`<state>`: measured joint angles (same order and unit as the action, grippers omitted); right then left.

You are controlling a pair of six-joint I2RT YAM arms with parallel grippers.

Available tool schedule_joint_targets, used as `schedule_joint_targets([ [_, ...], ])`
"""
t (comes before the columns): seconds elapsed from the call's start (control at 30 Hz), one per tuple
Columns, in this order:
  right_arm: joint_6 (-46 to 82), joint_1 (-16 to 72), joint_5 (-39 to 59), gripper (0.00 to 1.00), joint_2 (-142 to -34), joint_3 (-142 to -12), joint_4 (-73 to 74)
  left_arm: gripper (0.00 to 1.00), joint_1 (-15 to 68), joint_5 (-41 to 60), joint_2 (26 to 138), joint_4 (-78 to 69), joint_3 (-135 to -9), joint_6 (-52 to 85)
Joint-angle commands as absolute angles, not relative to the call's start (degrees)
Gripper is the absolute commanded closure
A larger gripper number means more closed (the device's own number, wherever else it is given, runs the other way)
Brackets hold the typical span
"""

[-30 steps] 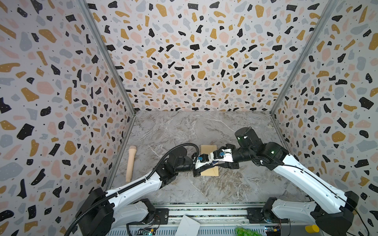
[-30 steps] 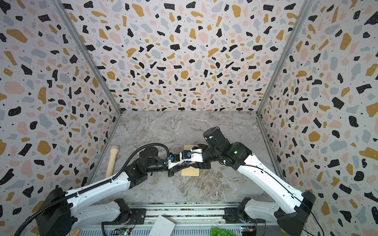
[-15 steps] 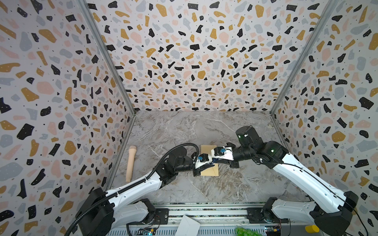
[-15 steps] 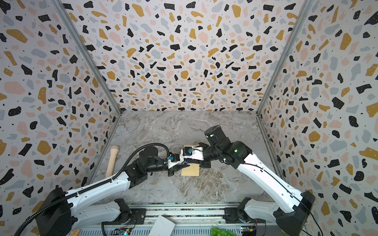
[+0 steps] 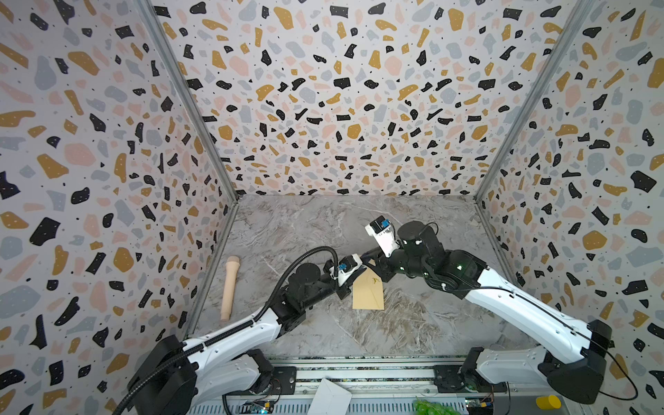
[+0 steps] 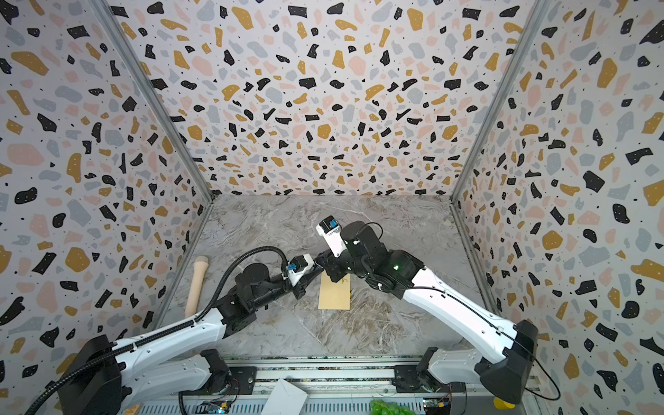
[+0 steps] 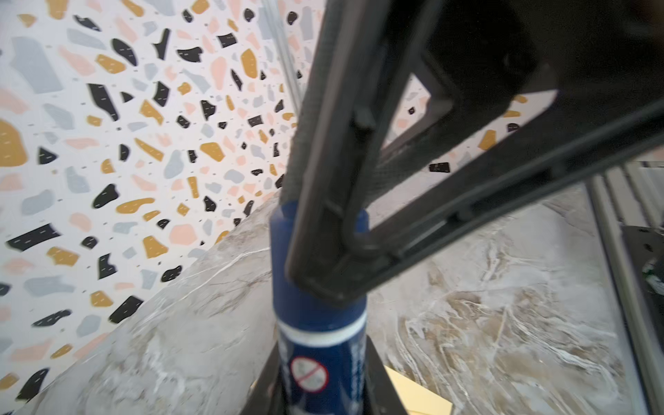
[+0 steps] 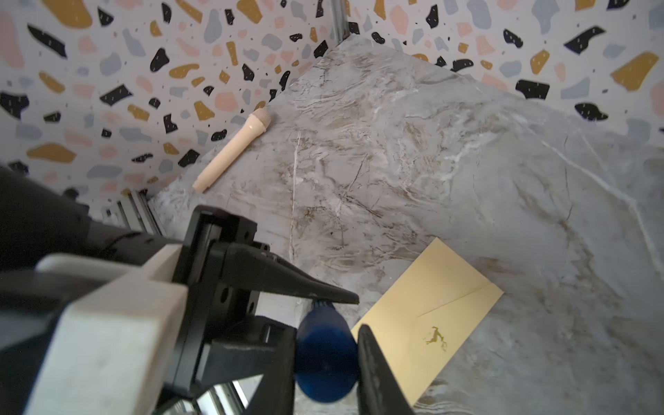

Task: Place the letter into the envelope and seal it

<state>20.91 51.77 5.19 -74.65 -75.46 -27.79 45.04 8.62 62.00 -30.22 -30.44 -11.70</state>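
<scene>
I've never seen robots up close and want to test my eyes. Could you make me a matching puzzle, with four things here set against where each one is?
Things:
1. envelope
2. tube
3. microphone
4. white paper

Places:
A. lying along the left wall
B. gripped by the left claw, with the right claw closed on its end
C. beyond the front edge of the table
D. flat mid-table, flap folded down

Pairs: 1-D, 2-B, 3-A, 4-C
</scene>
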Motion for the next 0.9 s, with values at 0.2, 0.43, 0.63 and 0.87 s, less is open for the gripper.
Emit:
schedule_joint_targets([
  [0.2,42.91,54.29,4.36,0.97,-79.30,-74.53,-28.46,1.00,45.07,-0.13,59.03,-43.42,-29.41,-10.36],
  [0.43,22.85,52.55,9.56,0.48,-74.15,-78.58,-30.32,1.00,44.70,8.63,59.19,-37.12,-31.06,-14.03],
  [0.63,-13.71,47.28,22.12,0.16,-63.60,-79.46,-41.36,1.00,43.32,24.05,61.04,-26.58,-35.08,-16.21],
  [0.87,-31.47,43.45,28.36,0.11,-58.03,-75.19,-41.05,1.00,43.09,40.62,65.58,-15.38,-40.64,-22.57],
])
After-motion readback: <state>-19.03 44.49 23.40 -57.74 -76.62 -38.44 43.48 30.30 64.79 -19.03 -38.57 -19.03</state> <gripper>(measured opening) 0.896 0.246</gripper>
